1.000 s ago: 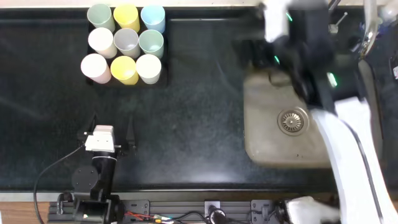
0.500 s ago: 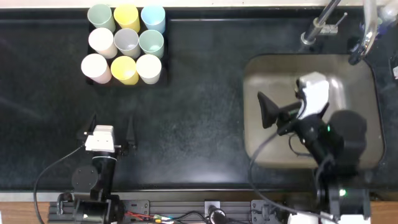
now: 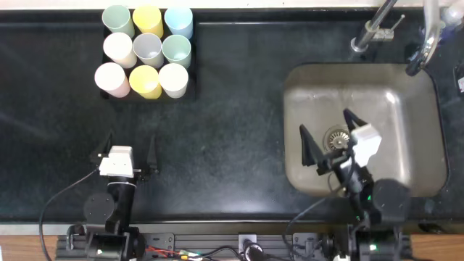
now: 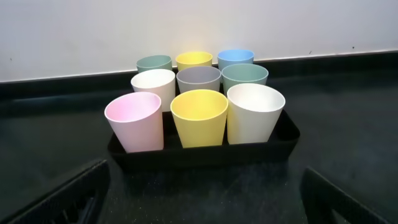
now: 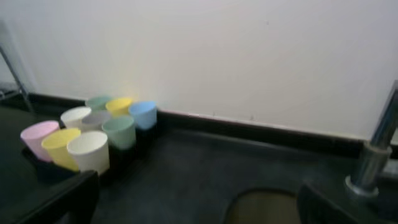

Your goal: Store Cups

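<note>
Nine pastel cups (image 3: 147, 51) fill a black tray (image 4: 205, 158) at the bench's (image 3: 232, 130) far left edge, with open bench between it and the sink (image 3: 297, 87). The left claw (image 3: 130, 139) gapes empty near the front edge. The right claw (image 3: 326, 125), spread wide and empty, has drawn back over the sink.

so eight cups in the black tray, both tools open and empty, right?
Not eight: the black tray holds nine cups, three rows of three, clear in the left wrist view. The left tool and right tool are open and empty.
</note>
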Available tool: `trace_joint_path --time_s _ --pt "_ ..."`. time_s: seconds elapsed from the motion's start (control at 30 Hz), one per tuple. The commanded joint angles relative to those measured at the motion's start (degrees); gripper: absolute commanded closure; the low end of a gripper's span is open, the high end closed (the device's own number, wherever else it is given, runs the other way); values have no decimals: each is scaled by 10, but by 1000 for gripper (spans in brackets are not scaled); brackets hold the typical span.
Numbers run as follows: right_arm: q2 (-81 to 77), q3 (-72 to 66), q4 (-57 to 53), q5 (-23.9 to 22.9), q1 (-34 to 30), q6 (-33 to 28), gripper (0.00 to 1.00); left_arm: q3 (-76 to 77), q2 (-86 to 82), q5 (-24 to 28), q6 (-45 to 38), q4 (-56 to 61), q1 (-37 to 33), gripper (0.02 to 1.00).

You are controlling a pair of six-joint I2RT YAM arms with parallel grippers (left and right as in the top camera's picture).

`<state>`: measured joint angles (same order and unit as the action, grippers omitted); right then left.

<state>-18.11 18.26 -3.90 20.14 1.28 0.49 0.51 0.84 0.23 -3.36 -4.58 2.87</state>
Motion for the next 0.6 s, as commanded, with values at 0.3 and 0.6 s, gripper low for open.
trace_joint_path --time_s 0.3,0.6 --pt "154 -154 115 -50 24 12 3 0 -5 -1 4 -3 -5 18" --pt "179 -180 79 -154 59 8 3 0 -6 -1 4 -3 -5 20"
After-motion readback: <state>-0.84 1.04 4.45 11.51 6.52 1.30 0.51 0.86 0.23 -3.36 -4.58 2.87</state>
